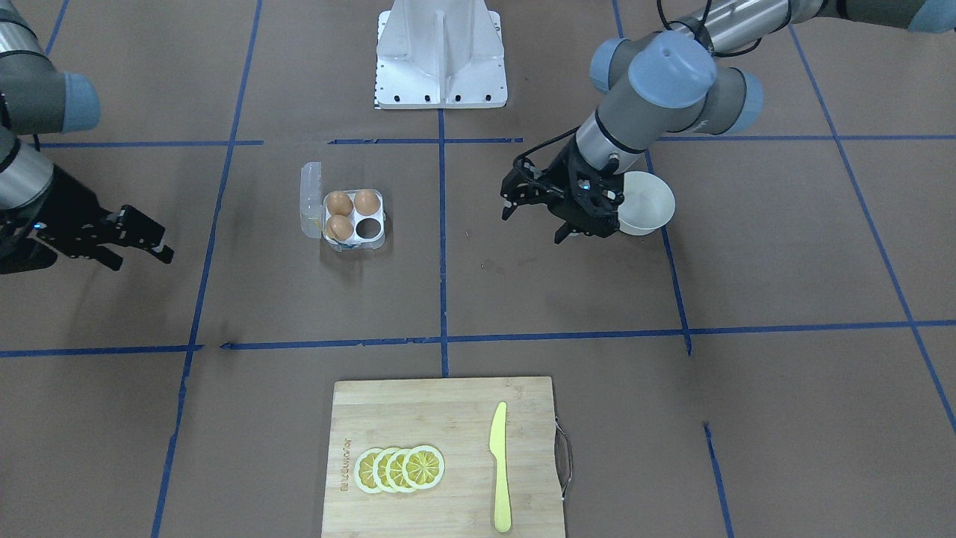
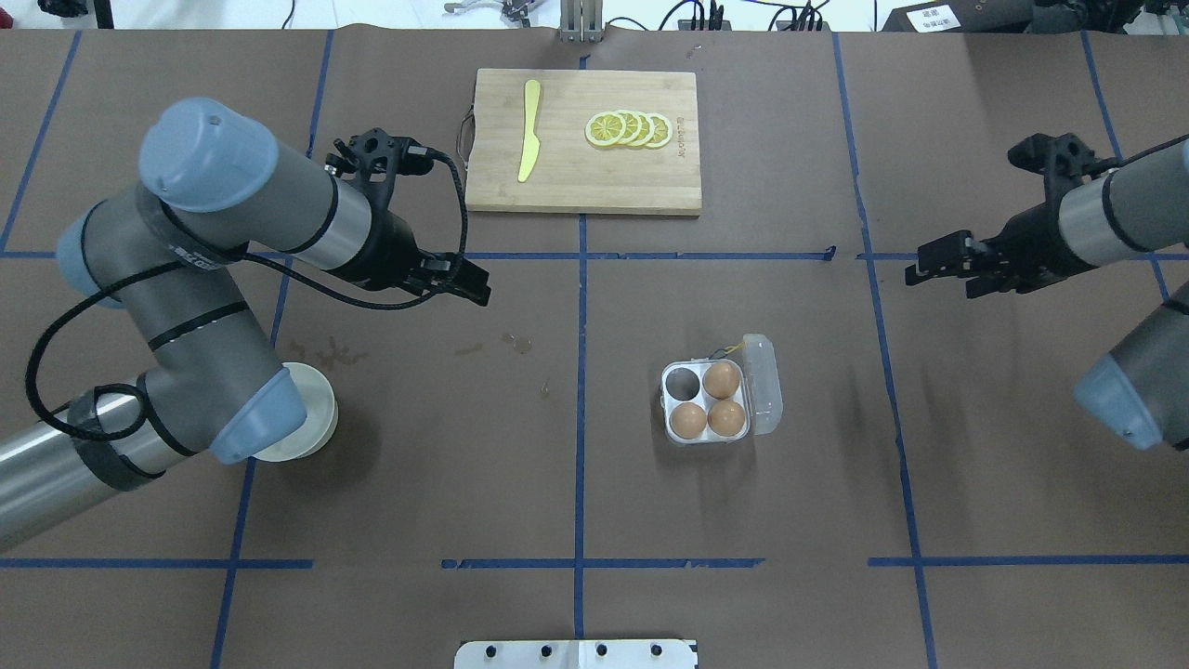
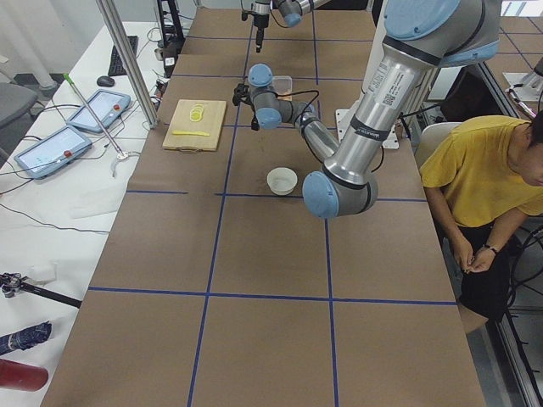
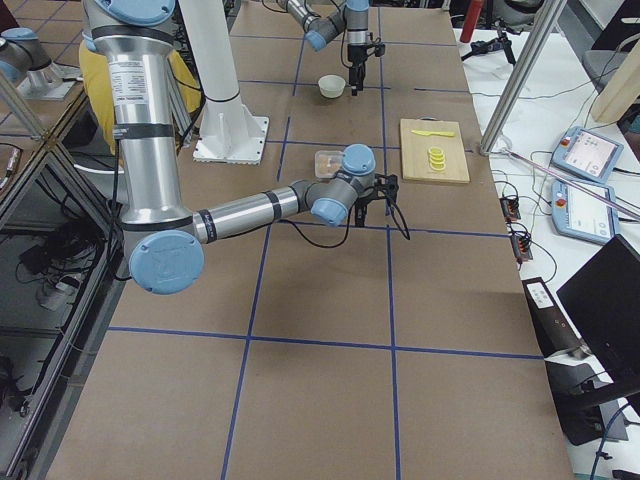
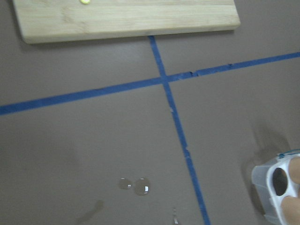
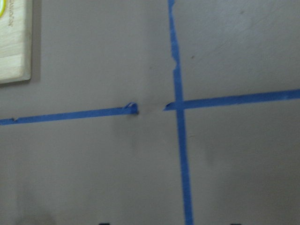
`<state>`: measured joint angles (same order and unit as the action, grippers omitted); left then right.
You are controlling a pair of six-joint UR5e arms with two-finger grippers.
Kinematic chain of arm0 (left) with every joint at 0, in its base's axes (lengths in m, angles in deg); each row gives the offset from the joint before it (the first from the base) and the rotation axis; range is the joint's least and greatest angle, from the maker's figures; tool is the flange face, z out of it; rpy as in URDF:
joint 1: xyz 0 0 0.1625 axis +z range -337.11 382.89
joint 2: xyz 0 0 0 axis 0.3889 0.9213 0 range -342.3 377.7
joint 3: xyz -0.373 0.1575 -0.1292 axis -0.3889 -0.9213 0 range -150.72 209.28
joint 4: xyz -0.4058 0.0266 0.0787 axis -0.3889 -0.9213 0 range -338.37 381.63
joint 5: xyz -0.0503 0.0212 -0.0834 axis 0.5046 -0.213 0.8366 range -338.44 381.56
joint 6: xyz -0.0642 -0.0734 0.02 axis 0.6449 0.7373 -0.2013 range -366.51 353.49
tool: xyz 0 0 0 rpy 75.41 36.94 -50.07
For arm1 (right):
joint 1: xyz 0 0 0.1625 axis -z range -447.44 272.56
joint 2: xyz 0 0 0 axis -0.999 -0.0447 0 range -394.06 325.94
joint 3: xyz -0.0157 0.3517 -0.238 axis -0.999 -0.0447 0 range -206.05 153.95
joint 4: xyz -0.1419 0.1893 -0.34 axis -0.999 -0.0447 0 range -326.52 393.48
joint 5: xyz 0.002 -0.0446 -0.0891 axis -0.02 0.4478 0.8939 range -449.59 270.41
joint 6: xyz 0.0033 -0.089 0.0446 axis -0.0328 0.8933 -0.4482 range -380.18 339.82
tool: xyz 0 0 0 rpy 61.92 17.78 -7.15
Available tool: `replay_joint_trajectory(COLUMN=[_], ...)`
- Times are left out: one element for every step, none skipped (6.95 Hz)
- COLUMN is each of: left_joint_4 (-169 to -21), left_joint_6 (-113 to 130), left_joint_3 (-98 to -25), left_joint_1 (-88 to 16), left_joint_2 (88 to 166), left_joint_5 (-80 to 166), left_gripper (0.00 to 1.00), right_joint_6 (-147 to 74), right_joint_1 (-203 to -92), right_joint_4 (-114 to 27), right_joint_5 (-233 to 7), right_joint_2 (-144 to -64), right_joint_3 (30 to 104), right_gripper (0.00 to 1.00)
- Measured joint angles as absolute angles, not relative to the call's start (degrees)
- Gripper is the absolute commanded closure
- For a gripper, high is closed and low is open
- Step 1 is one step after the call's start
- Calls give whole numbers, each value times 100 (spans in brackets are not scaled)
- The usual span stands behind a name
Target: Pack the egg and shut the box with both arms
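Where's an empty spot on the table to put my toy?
One bare patch: between the white bowl and the box, though a few wet drops sit there. Also bare between the box and the right gripper. Crowded: the cutting board, and the white bowl, under the left arm.

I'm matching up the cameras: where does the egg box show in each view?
Front-facing: box left of centre.
Overhead: box right of centre.
Exterior left: box near top centre.
Exterior right: box upper centre.
Left wrist: box bottom-right corner.
Right wrist: not shown.
Shared landmark: cutting board.
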<state>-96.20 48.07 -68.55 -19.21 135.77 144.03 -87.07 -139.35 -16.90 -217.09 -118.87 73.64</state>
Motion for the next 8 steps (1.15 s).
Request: replay_joint_trajectory(left_joint_4=[-9622, -9623, -9623, -9623, -9623, -9621, -9617, -9620], left_joint_6=[4624, 4516, 4455, 4432, 4424, 4380, 4257, 4094], left_joint_3=[-6892, -6912, -6920, -6922, -6924, -6923, -6924, -6979], left_joint_1=[-2094, -2210, -2284, -2344, -2414, -2502, -2604, -2698], left_joint_2=[13431, 13317, 13256, 13231, 13225, 13223, 13197, 13080], left_joint_5=[14485, 14525, 14541, 14546, 14550, 14554, 14556, 14557], left_gripper=[6, 6, 6, 7, 7, 7, 7, 6], right_joint_6=[-9025, -9207, -9448, -9782, -10111, -10321, -10396, -10405], right_joint_1=[-13611, -13372, -13110, -12727, -12356, -12187, -12239, -12417], right_joint_4=[-1600, -1572, -1569, -1576, -1649, -1862, -2142, -2332], right_joint_5=[-21585, -21528, -21426, -21172, -20888, -20759, -20784, -20875], right_joint_2=[-11833, -11703, -11461, -11132, -10786, -10521, -10378, -10309], right_joint_3=[7475, 7540, 7568, 7589, 7638, 7783, 7985, 8097], right_gripper=[100, 100, 100, 100, 100, 100, 100, 100])
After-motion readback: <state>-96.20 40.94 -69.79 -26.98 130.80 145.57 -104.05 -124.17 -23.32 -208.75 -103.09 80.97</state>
